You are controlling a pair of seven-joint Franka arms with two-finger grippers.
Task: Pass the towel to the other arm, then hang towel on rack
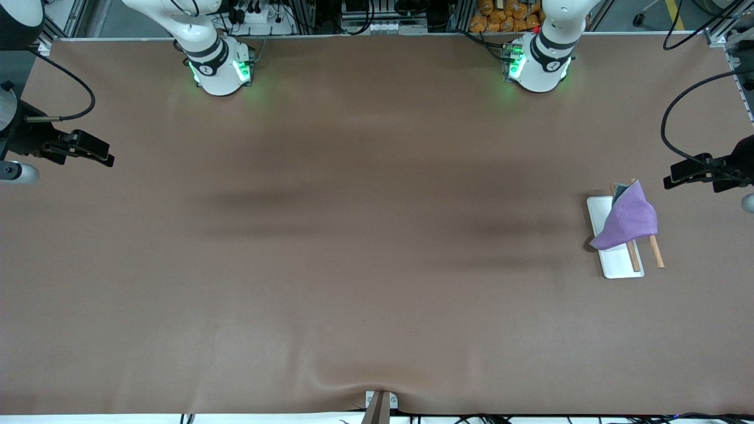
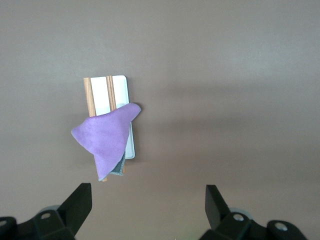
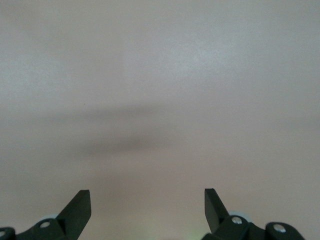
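The purple fleecy towel [image 1: 629, 219] is draped over the rack [image 1: 614, 261], which stands on the brown desk [image 1: 353, 265] toward the left arm's end. The rack's long axis runs from the robots' side toward the front camera, slightly slanted, with its white base [image 2: 120, 92] flat on the desk and its two brown wooden rods [image 1: 655, 252] parallel along that axis. The towel covers the part of the rods farther from the front camera and leaves the nearer rod ends bare. It is roughly triangular: one narrow tip points toward the robots' side, while another corner hangs off the rack's edge toward the right arm's end of the desk. A bit of grey shows under the cloth at the tip.

The left gripper [image 1: 677, 175] is up in the air over the desk's edge at the left arm's end, near the rack but apart from it; in the left wrist view its jaws are spread wide and hold nothing, with the rack and towel lying out ahead of them.

The right gripper [image 1: 97, 151] waits over the desk's edge at the right arm's end, well apart from the rack, its jaws likewise spread and empty above bare desk.
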